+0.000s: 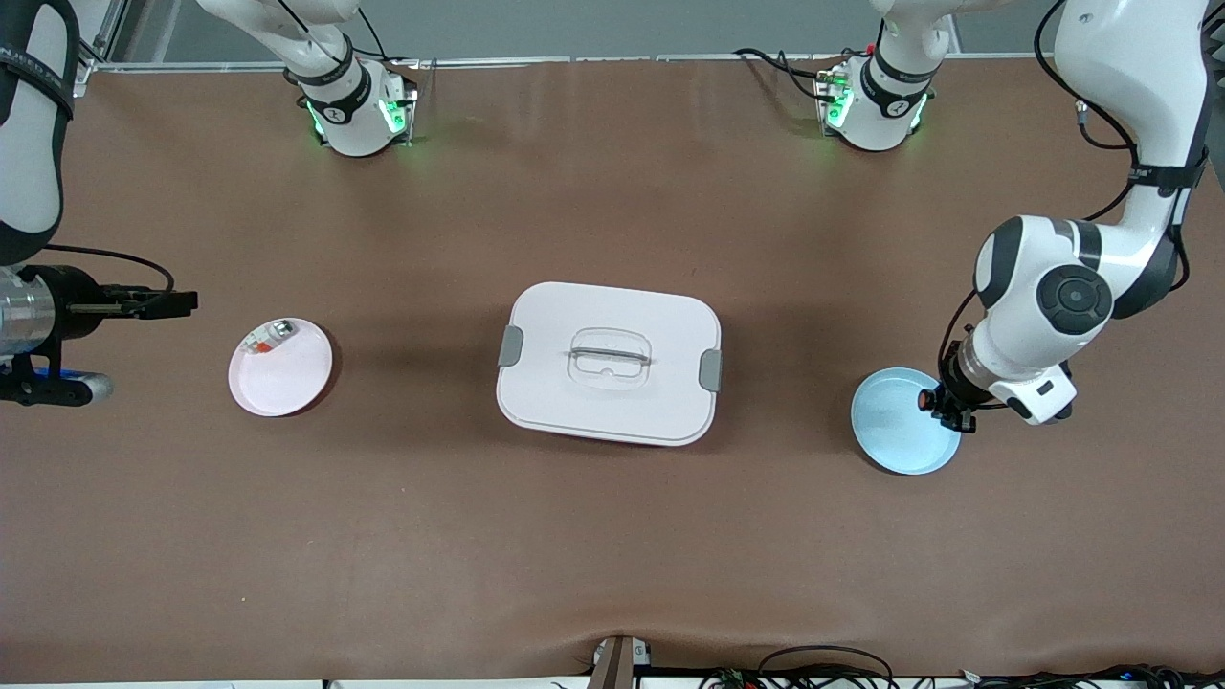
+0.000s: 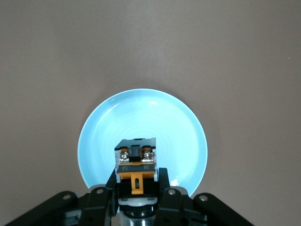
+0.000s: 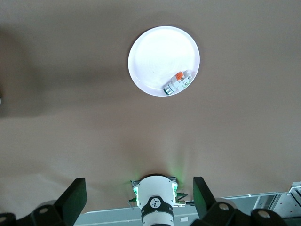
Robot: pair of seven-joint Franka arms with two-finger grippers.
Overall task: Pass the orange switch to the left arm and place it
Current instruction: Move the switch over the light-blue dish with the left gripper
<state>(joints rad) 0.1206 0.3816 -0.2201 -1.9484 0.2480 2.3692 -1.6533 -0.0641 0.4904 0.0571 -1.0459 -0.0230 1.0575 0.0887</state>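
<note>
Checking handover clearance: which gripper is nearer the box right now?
Left, narrowly. The left gripper holds the orange switch over the blue plate beside the box; the right gripper waits open past the pink plate.

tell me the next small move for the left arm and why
Probably lower the switch. The left gripper is shut on the orange switch just over the blue plate, and the box sits between it and the right gripper, which waits open at the pink plate's end of the table. Lowering should help set the switch on the blue plate.
</note>
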